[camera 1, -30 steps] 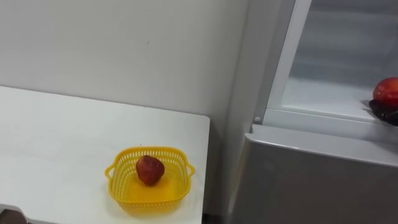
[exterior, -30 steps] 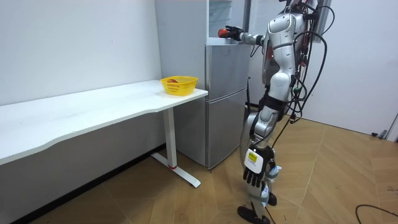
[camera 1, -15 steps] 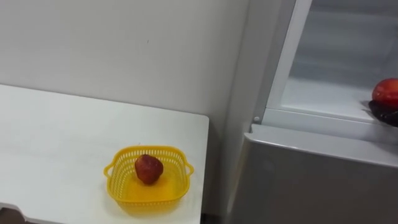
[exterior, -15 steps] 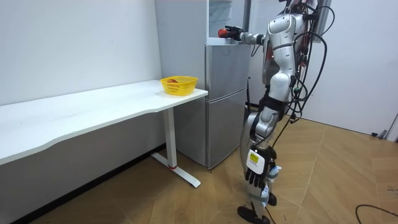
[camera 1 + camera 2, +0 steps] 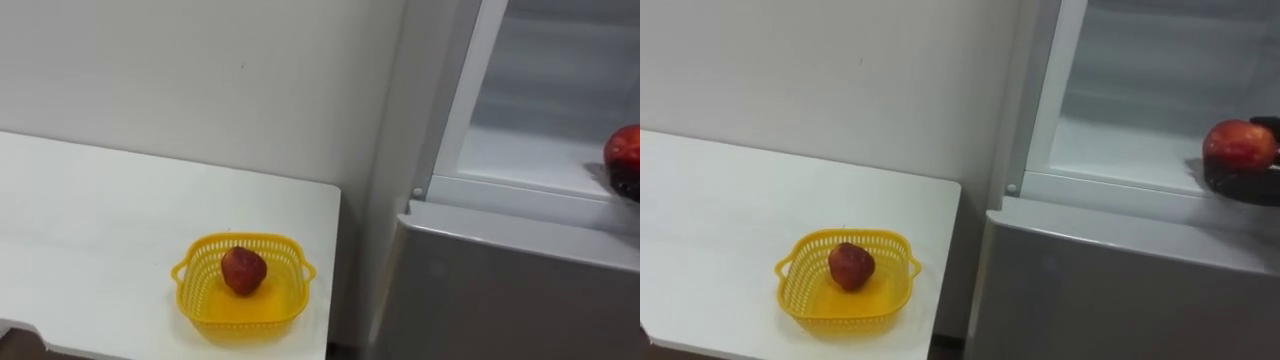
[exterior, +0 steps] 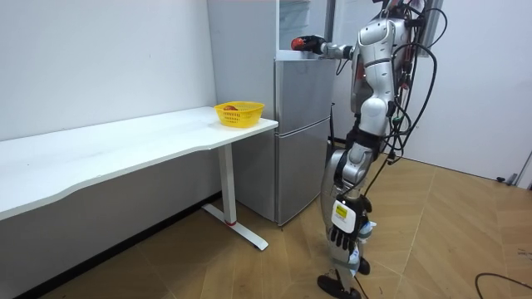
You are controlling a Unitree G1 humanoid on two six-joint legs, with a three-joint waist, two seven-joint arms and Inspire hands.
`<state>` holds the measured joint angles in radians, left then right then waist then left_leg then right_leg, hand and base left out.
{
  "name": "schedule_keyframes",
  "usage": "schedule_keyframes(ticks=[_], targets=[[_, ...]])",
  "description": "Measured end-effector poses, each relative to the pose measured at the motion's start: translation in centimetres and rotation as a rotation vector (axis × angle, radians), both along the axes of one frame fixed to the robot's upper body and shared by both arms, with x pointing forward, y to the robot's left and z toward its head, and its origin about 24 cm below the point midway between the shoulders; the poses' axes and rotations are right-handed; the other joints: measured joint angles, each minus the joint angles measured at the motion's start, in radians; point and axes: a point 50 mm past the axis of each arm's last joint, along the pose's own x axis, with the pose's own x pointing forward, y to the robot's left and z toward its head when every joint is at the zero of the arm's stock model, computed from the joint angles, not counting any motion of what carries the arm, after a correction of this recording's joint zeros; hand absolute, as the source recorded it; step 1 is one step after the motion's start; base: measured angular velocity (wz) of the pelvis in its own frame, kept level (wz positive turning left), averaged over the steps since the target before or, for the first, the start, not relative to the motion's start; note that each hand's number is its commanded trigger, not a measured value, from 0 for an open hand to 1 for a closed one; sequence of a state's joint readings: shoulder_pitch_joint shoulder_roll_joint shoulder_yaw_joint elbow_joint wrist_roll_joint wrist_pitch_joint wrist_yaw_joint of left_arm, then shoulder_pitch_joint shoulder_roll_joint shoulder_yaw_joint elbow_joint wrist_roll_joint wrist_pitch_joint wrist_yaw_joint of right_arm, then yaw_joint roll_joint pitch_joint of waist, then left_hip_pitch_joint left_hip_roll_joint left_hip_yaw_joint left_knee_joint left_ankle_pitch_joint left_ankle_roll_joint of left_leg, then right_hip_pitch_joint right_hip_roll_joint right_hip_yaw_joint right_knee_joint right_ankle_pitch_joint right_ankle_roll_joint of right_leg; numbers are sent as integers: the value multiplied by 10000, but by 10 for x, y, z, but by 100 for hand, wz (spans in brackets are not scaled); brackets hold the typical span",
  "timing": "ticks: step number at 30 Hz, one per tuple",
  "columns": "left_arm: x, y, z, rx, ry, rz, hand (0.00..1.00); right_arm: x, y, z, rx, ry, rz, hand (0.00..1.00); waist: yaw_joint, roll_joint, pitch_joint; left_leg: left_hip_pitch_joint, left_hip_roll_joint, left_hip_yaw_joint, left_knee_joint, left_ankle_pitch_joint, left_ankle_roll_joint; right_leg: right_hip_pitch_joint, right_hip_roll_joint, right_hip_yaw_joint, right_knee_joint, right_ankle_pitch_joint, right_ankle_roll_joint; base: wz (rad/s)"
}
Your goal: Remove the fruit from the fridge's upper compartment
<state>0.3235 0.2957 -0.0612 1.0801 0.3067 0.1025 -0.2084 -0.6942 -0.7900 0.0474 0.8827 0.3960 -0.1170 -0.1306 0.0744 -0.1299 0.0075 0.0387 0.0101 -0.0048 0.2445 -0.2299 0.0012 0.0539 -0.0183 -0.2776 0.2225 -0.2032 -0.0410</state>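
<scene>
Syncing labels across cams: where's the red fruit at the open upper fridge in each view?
Left eye view: red fruit at the right edge, over the upper fridge sill.
Right eye view: far right, held in the right hand.
Room view: top centre, at the upper fridge opening.
Shared landmark: yellow basket on the white table's corner beside the fridge.

The red apple (image 5: 1238, 143) is round and a little shiny on top. It sits in the robot's right hand (image 5: 1240, 184), and the dark fingers curl up around it from below. Apple and hand are at the front edge of the open upper fridge (image 5: 1110, 150), just above its white shelf.
</scene>
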Motion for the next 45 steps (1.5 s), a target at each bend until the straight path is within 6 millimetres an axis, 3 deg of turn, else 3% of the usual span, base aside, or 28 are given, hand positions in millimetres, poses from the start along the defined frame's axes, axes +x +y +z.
schedule_keyframes(ticks=[3, 10, 15, 23, 26, 31, 38, 45], targets=[[1, 1, 0, 41, -7, -47, 0, 0, -2, 4, -114, -24, -62, 100, 129, -31, 2, 22, 28, -18, -34, 34, -54, 25, 23, -3, 1, -12, -22, 0], [1, 1, 0, 46, 72, -190, 0, 6, 4, 8, -301, 62, 175, 100, 199, -151, 111, 62, 84, -29, -90, 74, -120, 138, 63, -169, -100, -78, -123, 4], [2, 1, 0, 105, 71, -178, 0, 7, 6, 7, -434, 224, 286, 100, 162, -233, 88, 81, 100, -54, -90, 82, -134, 179, 89, -243, -201, -93, -147, 4], [4, 2, 0, 179, -121, -258, 0, 6, 5, 8, -218, 93, 392, 100, 155, -192, 69, 79, 90, -74, -81, 84, -139, 199, 81, -261, -215, -93, -147, 0], [5, 2, 1, 201, -163, -279, 0, 8, 9, 12, -90, -96, 650, 100, 100, -152, 13, 103, 92, -85, -84, 84, -139, 262, 84, -264, -208, -92, -148, 0], [5, 2, 1, 330, -299, -63, 0, 15, 31, 16, -47, -481, 1560, 100, -2, 102, -16, 412, 88, -129, -136, 90, -148, 600, 110, -233, -333, -92, -149, -1], [8, 1, 0, 432, -645, 428, 0, 15, 57, 15, -230, -629, 2855, 100, 22, 148, -64, 609, 98, -125, -249, 112, -184, 745, 127, -241, -393, -98, -160, 0], [9, -5, -1, 314, -949, 823, 0, 2, 94, 17, -734, -1363, 4517, 100, 28, 258, -86, 605, 71, -263, -248, 111, -183, 792, 103, -278, -382, -97, -158, 3]])
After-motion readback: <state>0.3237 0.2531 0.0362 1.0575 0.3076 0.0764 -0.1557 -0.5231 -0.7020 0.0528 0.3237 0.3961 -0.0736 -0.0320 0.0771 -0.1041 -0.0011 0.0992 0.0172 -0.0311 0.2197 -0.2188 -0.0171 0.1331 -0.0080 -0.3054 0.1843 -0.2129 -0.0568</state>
